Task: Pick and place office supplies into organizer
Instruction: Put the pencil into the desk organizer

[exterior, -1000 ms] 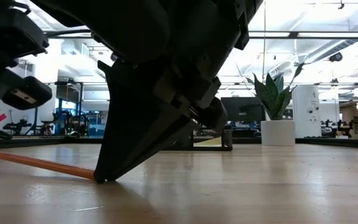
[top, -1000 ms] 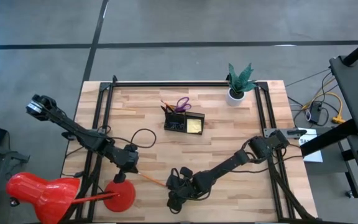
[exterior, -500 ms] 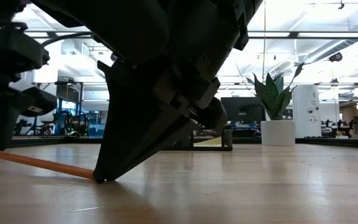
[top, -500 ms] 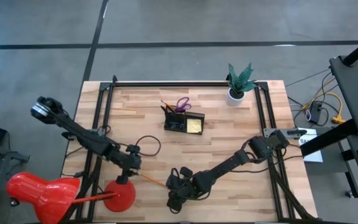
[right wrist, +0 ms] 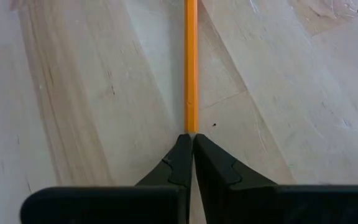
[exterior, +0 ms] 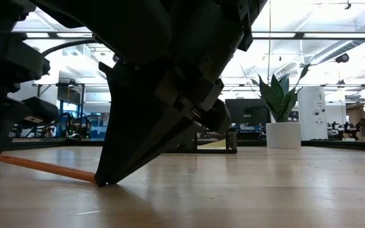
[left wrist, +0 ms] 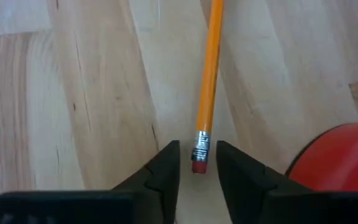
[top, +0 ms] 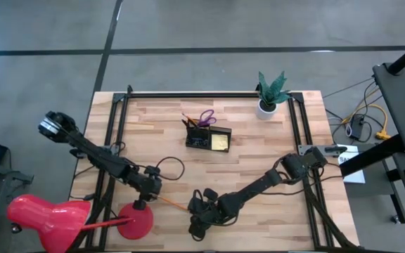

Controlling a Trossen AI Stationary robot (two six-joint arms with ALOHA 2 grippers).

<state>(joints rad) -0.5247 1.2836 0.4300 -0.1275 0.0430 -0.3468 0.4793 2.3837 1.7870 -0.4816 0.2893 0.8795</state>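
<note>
Pencil (top: 172, 204) is slanting up off the tabletop (top: 259, 151) near its front edge. The right end effector (right wrist: 192, 144) is pinching one end, fingers closed on it. The left end effector (left wrist: 197, 163) is straddling the eraser end with fingers parted, not touching. At 12 o'clock, well apart, the organizer (top: 208, 138) is holding scissors (top: 207, 117).

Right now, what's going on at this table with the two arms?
Both arms are working one orange pencil slanting up off the table near the red lamp. The right gripper is shut on its tip end, while the left gripper is open around the eraser end. The organizer already holds scissors and a yellow sticky-note pad.
</note>
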